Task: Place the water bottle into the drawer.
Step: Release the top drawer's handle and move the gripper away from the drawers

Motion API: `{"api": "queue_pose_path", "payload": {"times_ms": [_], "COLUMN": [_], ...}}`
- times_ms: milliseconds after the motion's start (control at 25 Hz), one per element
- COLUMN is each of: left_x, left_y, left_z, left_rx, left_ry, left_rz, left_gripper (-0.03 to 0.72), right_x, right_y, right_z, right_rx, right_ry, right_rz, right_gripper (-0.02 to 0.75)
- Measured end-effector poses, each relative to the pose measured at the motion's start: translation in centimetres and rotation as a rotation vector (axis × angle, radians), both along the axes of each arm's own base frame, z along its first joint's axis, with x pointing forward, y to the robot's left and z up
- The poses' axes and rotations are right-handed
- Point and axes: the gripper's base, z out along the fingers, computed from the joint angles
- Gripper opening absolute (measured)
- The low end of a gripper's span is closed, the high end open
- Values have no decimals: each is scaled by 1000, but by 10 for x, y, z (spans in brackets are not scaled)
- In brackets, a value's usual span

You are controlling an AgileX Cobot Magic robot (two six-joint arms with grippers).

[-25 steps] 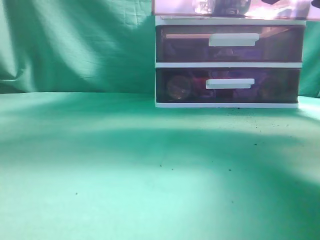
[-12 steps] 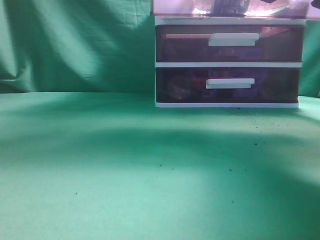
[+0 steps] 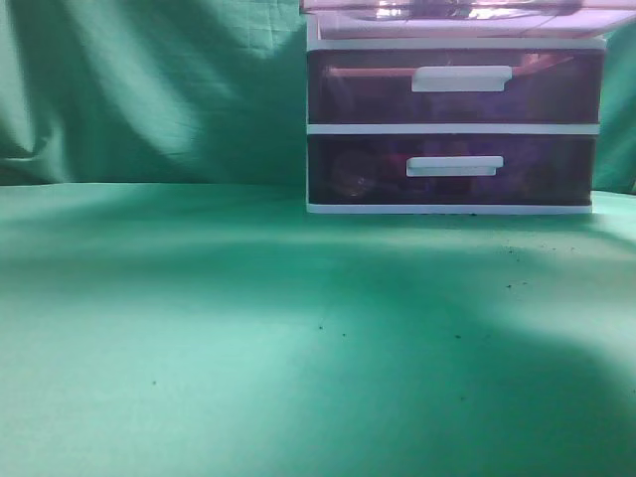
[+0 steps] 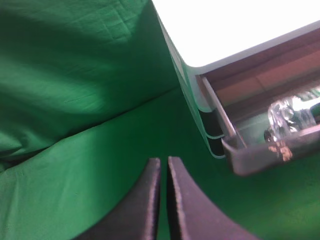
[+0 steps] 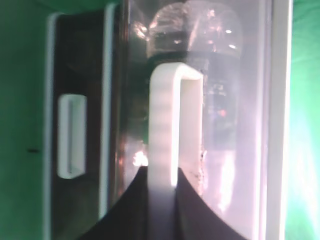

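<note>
Three drawers sit in a white-framed unit (image 3: 455,128) at the back right of a green cloth (image 3: 248,328); from the front, the top drawer (image 3: 452,14) shows only as a pale pink strip at the upper edge, standing forward of the two lower drawers (image 3: 454,124) with their white handles; no arm is in sight here.

Looking along the left arm, the left gripper (image 4: 163,170) hangs over the cloth (image 4: 75,165) to the left of the unit (image 4: 240,30), well apart from it, its two dark fingers (image 4: 150,200) nearly touching with nothing between them; the top drawer (image 4: 235,150) is pulled out from under the white top, and the water bottle (image 4: 295,112) lies inside it, clear and glinting.

Looking along the right arm, the right gripper (image 5: 161,192) is at the white handle (image 5: 167,125) of the top drawer (image 5: 250,125); the handle runs down into the narrow gap between the dark fingers (image 5: 130,210), which appear clamped on it; the bottle (image 5: 200,60) lies lengthwise behind the drawer's translucent front; a lower drawer's handle (image 5: 71,136) shows to the left.
</note>
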Motion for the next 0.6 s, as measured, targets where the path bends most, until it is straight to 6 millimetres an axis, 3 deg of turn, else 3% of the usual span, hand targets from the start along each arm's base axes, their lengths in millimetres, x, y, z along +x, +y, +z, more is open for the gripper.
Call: {"api": "queue_pose_path", "payload": {"times_ms": [120,280,600], "left_x": [-9,-24,-89], "left_y": [6,15,62], "left_z": [-2,-31,-86], "left_rx": [9,49,-56], "left_ry": [-5,-11,25], "left_rz": [-36,-121,-242], "left_gripper": [0,0,0], "right_x": [13,29,77], "right_y": [-2,1,2], "right_z": [7,10,3], "right_rx": [5,4,16], "right_ry": [-23,-30,-66], "right_rz": [-16,-20,-31], "right_gripper": [79,79,79]}}
